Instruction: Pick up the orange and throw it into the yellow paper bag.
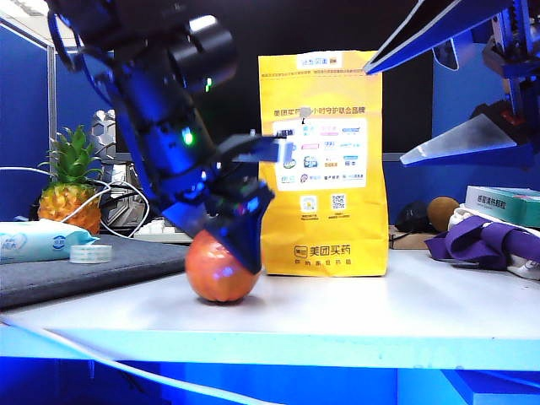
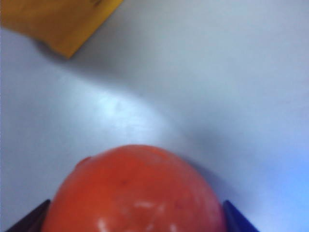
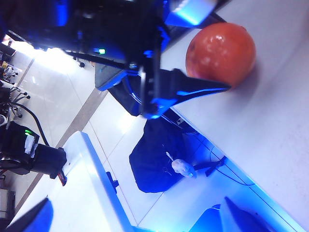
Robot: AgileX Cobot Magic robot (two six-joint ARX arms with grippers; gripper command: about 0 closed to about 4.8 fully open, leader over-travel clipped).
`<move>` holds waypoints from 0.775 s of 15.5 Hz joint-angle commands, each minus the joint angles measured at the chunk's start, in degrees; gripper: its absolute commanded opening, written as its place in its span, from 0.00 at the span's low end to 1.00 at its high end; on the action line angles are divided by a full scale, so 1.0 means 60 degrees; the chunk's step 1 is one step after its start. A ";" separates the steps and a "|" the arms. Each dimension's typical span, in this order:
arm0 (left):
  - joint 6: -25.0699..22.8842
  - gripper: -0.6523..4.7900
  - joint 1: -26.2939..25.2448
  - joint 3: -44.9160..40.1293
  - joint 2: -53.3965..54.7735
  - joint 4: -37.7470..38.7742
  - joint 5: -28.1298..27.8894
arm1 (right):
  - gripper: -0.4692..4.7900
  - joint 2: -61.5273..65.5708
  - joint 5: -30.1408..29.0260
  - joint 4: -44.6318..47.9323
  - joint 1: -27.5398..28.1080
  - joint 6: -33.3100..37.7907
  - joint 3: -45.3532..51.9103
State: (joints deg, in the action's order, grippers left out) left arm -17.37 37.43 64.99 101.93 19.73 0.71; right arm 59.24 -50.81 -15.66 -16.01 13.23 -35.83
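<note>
Orange (image 2: pixel 137 191) sits between spread left pincer (image 1: pixel 232 232) tips, partly hidden; right pincer (image 1: pixel 460 93) spread, cropped.

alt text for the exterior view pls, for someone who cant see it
The left gripper, jaws open, straddles the round reddish-orange fruit on the white table, just left of the tall upright yellow paper bag. The right gripper hangs open at upper right; a small pineapple stands at far left.
</note>
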 commanded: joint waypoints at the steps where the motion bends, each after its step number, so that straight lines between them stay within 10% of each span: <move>1: -0.0131 0.55 0.0022 0.0058 0.0109 0.0765 0.0138 | 1.00 -0.0018 -0.0055 0.0219 0.0000 0.0007 -0.0036; 7: -0.0790 0.50 0.0022 0.2153 -0.1789 0.2266 0.0219 | 1.00 -0.0324 0.0277 0.2215 0.0015 0.0080 -0.0492; 12: -0.1304 0.50 0.0011 0.2328 -0.4197 -0.0543 0.1636 | 1.00 -0.0911 0.2350 0.2164 0.0033 -0.1053 -0.1923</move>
State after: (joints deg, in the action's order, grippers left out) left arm -23.09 37.47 78.78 76.97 22.39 7.35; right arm 54.81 -39.81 -3.73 -15.84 10.09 -45.87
